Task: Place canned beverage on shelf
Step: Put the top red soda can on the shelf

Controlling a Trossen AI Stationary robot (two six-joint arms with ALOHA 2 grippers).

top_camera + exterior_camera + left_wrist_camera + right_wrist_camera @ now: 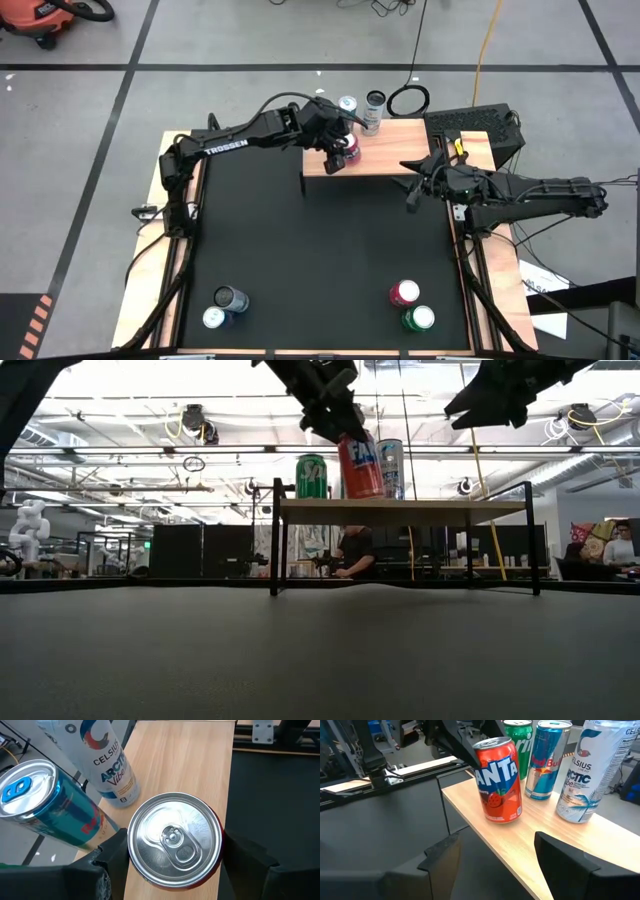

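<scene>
The left gripper [172, 865] clasps a glossy red Fanta can [499, 780] (tilted) on the light-wood shelf [560, 845]; the right gripper [492, 852] gapes alongside.

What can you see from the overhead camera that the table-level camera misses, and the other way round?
Only the overhead view shows the four cans waiting at the table's near edge, such as the green-topped can, and both whole arms. Only the table-level view shows the room behind, with a seated person, and the shelf's black legs. Both show the shelf, the red Fanta can on it between the left gripper's jaws, and the right gripper nearby.
</scene>
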